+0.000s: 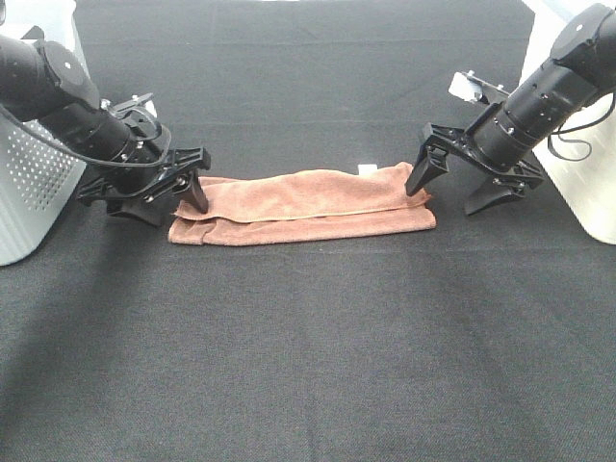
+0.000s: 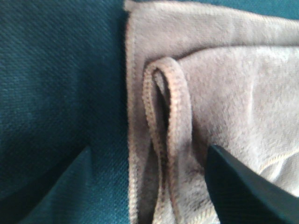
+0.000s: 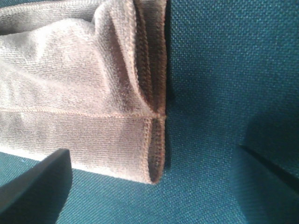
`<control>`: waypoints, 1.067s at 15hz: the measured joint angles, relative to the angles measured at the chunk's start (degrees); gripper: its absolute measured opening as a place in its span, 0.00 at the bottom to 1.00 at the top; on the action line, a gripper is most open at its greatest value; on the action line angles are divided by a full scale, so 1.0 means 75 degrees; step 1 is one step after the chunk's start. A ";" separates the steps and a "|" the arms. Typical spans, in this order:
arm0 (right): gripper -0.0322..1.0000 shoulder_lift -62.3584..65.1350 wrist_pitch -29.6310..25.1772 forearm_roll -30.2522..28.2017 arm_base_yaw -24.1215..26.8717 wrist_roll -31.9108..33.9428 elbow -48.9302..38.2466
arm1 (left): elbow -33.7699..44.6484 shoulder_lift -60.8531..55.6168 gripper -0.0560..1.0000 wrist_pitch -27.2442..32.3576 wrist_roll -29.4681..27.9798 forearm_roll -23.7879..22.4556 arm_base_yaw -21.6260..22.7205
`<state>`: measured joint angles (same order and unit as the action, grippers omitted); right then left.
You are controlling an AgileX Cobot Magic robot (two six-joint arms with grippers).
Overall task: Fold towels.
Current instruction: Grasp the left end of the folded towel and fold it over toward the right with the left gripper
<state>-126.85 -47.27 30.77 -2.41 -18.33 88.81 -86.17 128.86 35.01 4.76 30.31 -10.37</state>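
Plush reddish-brown towel (image 1: 298, 204) — a long folded strip — on woven black mat (image 1: 308, 366).

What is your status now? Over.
Towel folded in strip, lying flat. Left gripper open at its left end. Right gripper open at right end. Nothing blocking.

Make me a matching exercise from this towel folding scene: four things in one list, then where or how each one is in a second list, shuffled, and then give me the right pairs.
Column one
1. towel
2. left end effector
3. right end effector
4. white tag

Column two
A. open, at the towel's right end
B. folded into a long strip on the black surface
C. open, at the towel's left end
D. on the towel's far edge, nearer its right end

Pairs: 1-B, 2-C, 3-A, 4-D
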 joint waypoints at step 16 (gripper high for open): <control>0.86 0.0000 -0.0023 -0.0008 0.0000 0.0000 0.0000 | -0.1940 0.0061 0.07 0.1727 -0.0527 -0.2147 0.0000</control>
<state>-126.85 -47.44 30.71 -2.41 -18.33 88.81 -100.73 129.32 47.96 0.80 14.21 -10.37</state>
